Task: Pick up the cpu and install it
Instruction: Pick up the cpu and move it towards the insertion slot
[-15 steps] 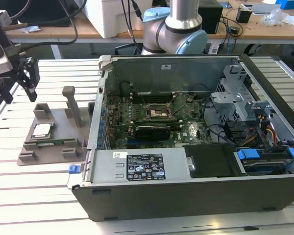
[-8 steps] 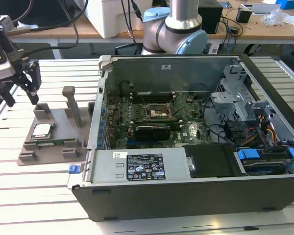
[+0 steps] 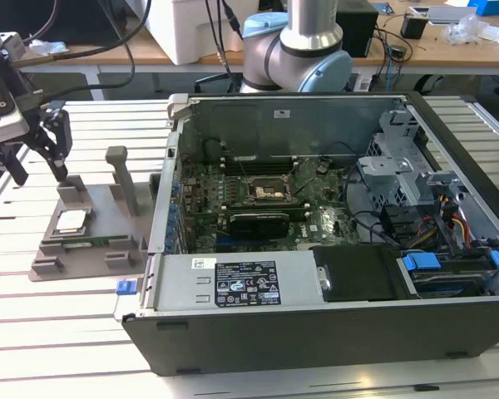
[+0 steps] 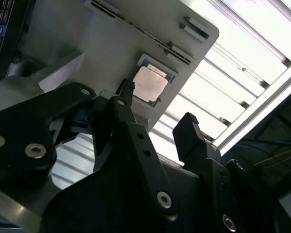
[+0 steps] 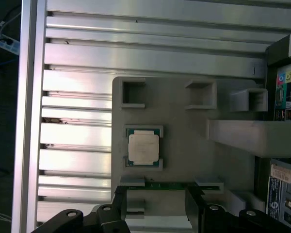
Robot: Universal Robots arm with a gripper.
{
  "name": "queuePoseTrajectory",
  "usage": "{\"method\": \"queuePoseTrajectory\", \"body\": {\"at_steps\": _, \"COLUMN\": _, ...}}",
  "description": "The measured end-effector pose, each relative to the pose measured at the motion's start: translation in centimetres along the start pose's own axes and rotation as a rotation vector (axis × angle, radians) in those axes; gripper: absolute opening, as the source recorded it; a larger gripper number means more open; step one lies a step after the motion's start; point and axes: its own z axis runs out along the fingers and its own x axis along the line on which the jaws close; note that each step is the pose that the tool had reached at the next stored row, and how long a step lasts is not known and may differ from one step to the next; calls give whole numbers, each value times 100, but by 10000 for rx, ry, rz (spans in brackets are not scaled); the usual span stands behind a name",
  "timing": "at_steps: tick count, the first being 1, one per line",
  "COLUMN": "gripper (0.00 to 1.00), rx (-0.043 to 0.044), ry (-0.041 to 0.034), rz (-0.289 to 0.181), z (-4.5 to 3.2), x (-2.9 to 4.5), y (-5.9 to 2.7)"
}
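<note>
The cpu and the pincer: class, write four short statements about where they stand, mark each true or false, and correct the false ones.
1. The cpu lies flat in a recess of the grey holder. True.
2. The pincer is shut on the cpu. False: it is open, holds nothing and hangs above the holder.
3. The computer case stands open with its motherboard showing. True.
4. The cpu sits in the motherboard socket. False: it is on the holder, outside the case, at the exterior view's left.
</note>
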Motion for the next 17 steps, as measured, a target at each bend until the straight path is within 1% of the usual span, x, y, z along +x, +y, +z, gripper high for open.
{"method": "queuePoseTrajectory", "body": {"at_steps": 3, "gripper": 60, "rx": 0, "ry": 0, "rz": 0, "z": 27, "x": 1, "y": 0}}
{"method": "queuePoseTrajectory", "body": {"at_steps": 17, "gripper": 60, "rx": 0, "ry": 1, "rz": 0, "z": 213, "x": 4, "y": 3}}
